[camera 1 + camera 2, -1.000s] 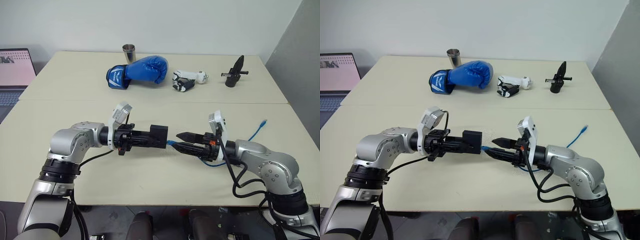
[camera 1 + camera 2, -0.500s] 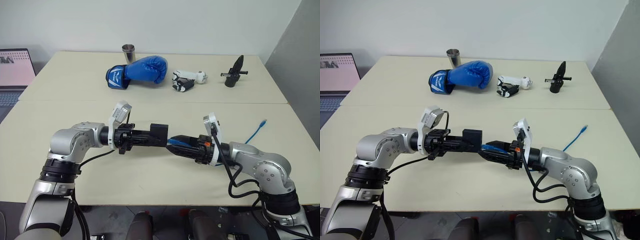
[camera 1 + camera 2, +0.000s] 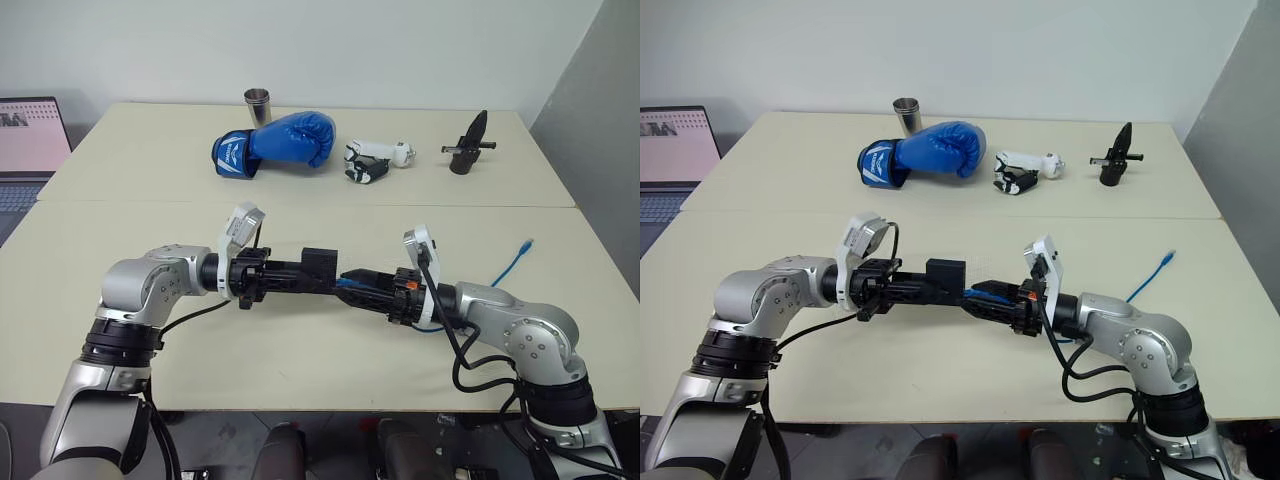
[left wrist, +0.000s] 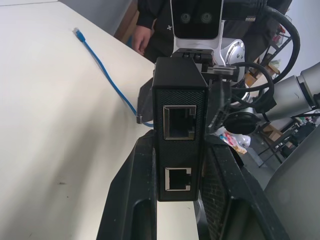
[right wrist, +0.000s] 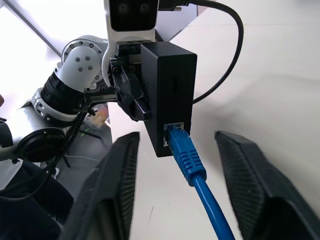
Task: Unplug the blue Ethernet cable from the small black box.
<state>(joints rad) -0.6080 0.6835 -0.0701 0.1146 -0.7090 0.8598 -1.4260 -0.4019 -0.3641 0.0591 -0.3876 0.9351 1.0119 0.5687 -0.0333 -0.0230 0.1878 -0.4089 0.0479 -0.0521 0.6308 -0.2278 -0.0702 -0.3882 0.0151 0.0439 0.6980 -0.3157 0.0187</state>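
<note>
Two grippers meet above the near table [image 3: 300,370], pointing at each other. Laptop [image 3: 30,140] at far left, off the table edge. Left gripper [image 3: 300,274] level, pointing right, jaws clamped on the small black box [image 3: 318,266], held in the air; left wrist view shows the box [image 4: 180,125] squeezed between both fingers [image 4: 132,200], two empty sockets facing that camera. Blue Ethernet cable [image 5: 192,167] plugged into the box's side facing the right gripper [image 3: 352,282]; right wrist view has its jaws apart, one finger [image 5: 107,190] either side of the plug, not touching it. Cable runs on under the right arm, lies on the table, free end [image 3: 527,244] near the right edge. Far table, left to right: metal cup [image 3: 257,106], blue boxing glove [image 3: 280,142], white-and-black gadget [image 3: 373,161], black pointed clip-like object [image 3: 470,143].
</note>
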